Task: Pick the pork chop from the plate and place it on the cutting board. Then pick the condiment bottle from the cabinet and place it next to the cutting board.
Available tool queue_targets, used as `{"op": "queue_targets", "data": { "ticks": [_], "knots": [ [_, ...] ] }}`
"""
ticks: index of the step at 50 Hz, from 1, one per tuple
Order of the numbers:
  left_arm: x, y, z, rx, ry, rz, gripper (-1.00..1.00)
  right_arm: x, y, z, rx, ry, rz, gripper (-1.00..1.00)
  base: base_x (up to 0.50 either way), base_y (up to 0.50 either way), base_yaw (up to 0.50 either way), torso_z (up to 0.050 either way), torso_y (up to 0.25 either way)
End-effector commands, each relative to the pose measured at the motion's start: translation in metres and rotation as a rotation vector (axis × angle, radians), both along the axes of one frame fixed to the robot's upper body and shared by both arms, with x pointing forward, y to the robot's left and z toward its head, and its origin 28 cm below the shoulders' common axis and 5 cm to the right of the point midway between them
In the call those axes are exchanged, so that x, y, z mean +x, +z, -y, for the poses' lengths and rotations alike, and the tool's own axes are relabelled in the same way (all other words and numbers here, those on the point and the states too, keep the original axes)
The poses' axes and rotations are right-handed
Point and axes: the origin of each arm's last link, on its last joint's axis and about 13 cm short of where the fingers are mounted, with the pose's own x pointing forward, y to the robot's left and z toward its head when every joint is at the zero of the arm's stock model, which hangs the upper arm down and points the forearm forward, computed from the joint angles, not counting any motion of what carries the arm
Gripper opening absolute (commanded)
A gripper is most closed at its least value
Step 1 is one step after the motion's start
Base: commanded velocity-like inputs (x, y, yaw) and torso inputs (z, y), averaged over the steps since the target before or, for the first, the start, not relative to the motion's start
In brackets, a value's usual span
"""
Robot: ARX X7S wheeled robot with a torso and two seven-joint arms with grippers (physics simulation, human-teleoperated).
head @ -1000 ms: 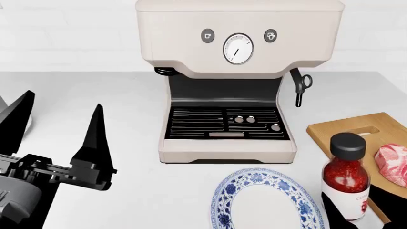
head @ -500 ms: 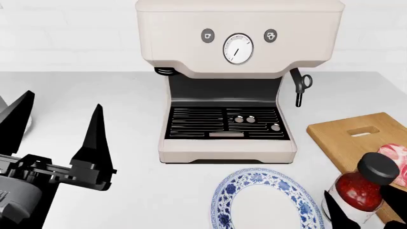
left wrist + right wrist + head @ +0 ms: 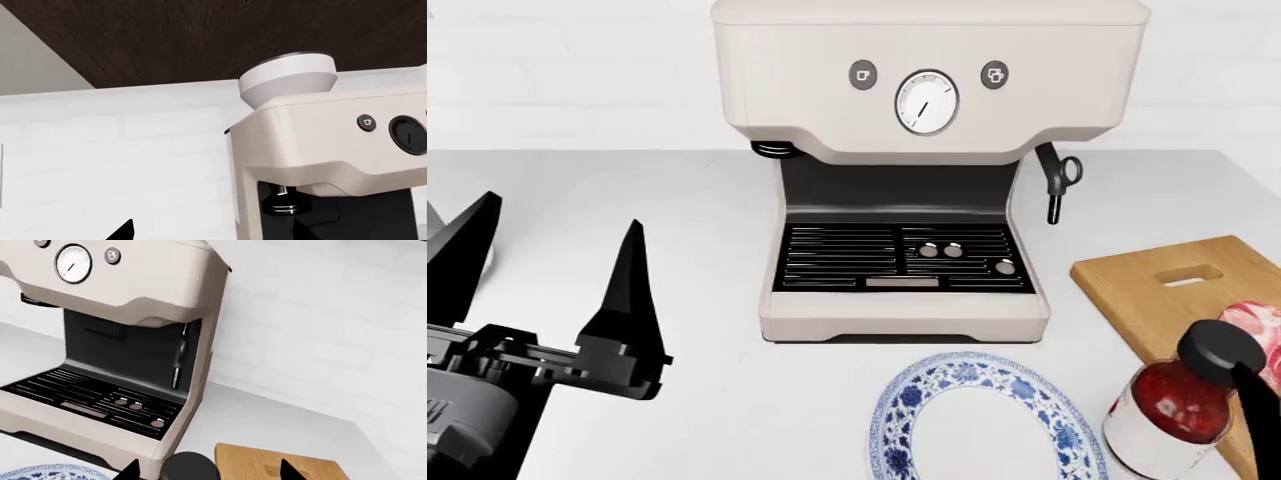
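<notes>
The pork chop [image 3: 1257, 328] lies on the cutting board [image 3: 1168, 280] at the right edge of the head view. The plate [image 3: 914, 405] sits bare in front of the espresso machine. The condiment bottle [image 3: 1168, 405] stands upright between plate and board, its black cap [image 3: 190, 467] on top. My right gripper [image 3: 210, 472] is open, its tips wide on either side of the cap and clear of it; one finger [image 3: 1262, 420] shows beside the bottle. My left gripper [image 3: 561, 215] hovers open and empty over the counter at the left.
A cream espresso machine [image 3: 921, 150] stands at the middle back against the white brick wall, with a steam wand [image 3: 1054, 195] on its right side. Dark wood cabinet underside [image 3: 220, 35] hangs above it. The board [image 3: 273, 462] lies right of the machine.
The bottle went from tilted to upright and dropped lower. The right finger that stood on its left side is gone from the head view. The left arm stayed put.
</notes>
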Motion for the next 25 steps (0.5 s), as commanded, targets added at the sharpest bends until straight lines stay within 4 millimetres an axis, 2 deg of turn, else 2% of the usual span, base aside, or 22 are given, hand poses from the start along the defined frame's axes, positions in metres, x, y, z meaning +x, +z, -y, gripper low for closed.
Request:
{"op": "queue_targets", "data": {
  "ticks": [1, 7, 13, 17, 25],
  "knots": [
    [0.000, 0.000, 0.000, 0.000, -0.001, -0.001, 1.00, -0.020, 0.027, -0.007, -0.020, 0.044, 0.064, 1.00, 0.00, 0.00, 0.00, 0.000, 0.000],
    [0.000, 0.000, 0.000, -0.001, -0.001, 0.000, 1.00, -0.029, 0.032, -0.007, -0.020, 0.089, 0.126, 1.00, 0.00, 0.00, 0.00, 0.000, 0.000],
    [-0.003, 0.002, 0.000, -0.002, -0.003, 0.009, 1.00, -0.056, 0.049, -0.013, 0.006, 0.111, 0.358, 1.00, 0.00, 0.00, 0.00, 0.000, 0.000],
    [-0.008, 0.004, 0.000, -0.002, -0.005, 0.025, 1.00, -0.061, 0.056, -0.014, 0.037, 0.105, 0.449, 1.00, 0.00, 0.00, 0.00, 0.000, 0.000],
    [-0.037, 0.012, -0.002, 0.014, -0.006, 0.129, 1.00, -0.066, 0.062, -0.019, 0.089, 0.112, 0.588, 1.00, 0.00, 0.00, 0.00, 0.000, 0.000]
  ]
}}
